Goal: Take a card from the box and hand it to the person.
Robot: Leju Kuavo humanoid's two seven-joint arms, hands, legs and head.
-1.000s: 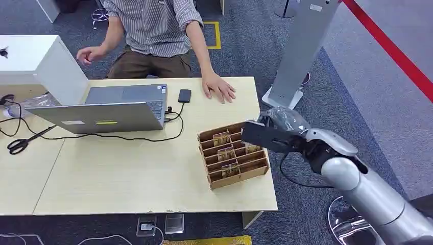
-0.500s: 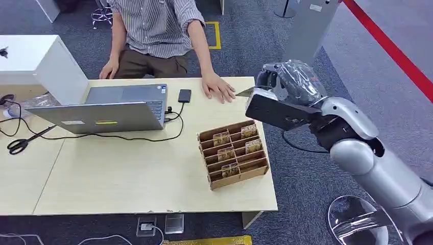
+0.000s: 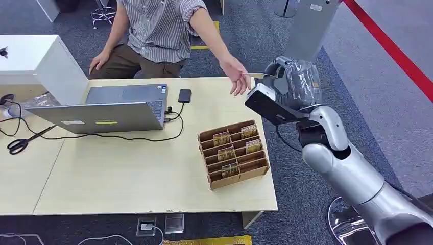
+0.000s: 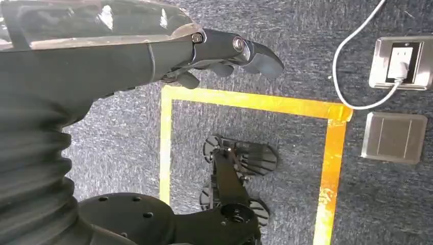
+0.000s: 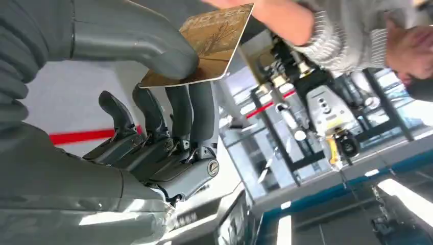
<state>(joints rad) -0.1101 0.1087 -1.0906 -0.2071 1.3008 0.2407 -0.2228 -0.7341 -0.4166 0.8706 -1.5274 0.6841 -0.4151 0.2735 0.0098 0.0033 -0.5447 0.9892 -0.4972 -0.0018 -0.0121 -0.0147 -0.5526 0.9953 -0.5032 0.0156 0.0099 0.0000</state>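
My right hand point(image 3: 292, 80) is raised beyond the table's far right corner and pinches a tan card point(image 3: 258, 75) between thumb and fingers. In the right wrist view the card point(image 5: 212, 46) lies flat under the thumb point(image 5: 138, 43), with the darker fingers below it. The person's outstretched hand point(image 3: 236, 76) reaches the card's far edge; I cannot tell whether it grips the card. The wooden card box point(image 3: 233, 153) stands on the table's right side with several cards in its slots. My left hand point(image 4: 227, 51) hangs over the floor, holding nothing.
The seated person point(image 3: 158, 30) faces me across the light wooden table point(image 3: 127, 173). An open laptop point(image 3: 110, 107), a phone point(image 3: 184, 95) on a cable and scissors point(image 3: 20, 144) lie on it. A grey stand point(image 3: 301, 46) rises behind my right hand.
My right arm has lifted away from the box and swung up toward the person with the card. The person's hand left the table and stretched out to the card.
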